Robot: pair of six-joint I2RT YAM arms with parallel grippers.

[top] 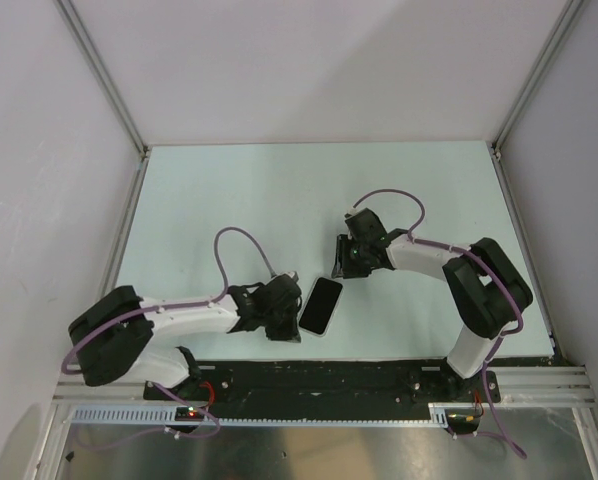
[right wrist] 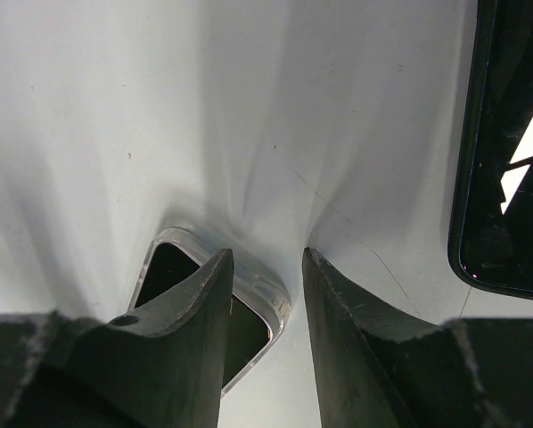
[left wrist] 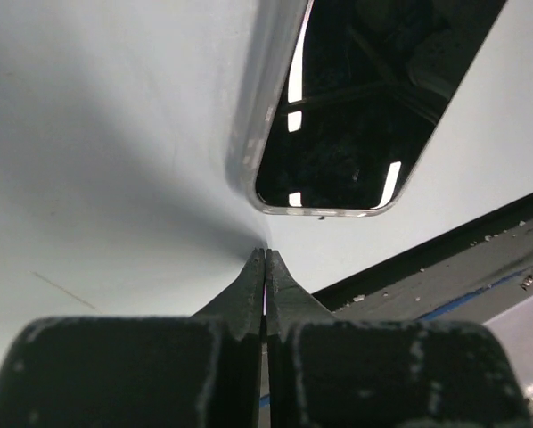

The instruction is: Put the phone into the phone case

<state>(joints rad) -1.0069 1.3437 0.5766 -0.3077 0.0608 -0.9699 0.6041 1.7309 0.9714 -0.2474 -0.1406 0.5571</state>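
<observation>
The phone (top: pixel 321 305), black screen up, lies flat on the white table near the front edge. It also shows in the left wrist view (left wrist: pixel 356 107) and at the lower left of the right wrist view (right wrist: pixel 512 152). The phone case (right wrist: pixel 266 299), black-rimmed with a dark inside, lies behind and to the right of the phone (top: pixel 337 258). My right gripper (right wrist: pixel 266 254) is open and straddles the phone's far corner, one finger over its screen and one outside the rim (top: pixel 347 262). My left gripper (left wrist: pixel 265 254) is shut and empty, its tips on the table just short of the phone's near corner (top: pixel 291 330).
A black rail (top: pixel 359 375) runs along the table's near edge, close to the left gripper and also seen in the left wrist view (left wrist: pixel 463 267). White enclosure walls with metal posts (top: pixel 109 90) bound the table on the left, back and right.
</observation>
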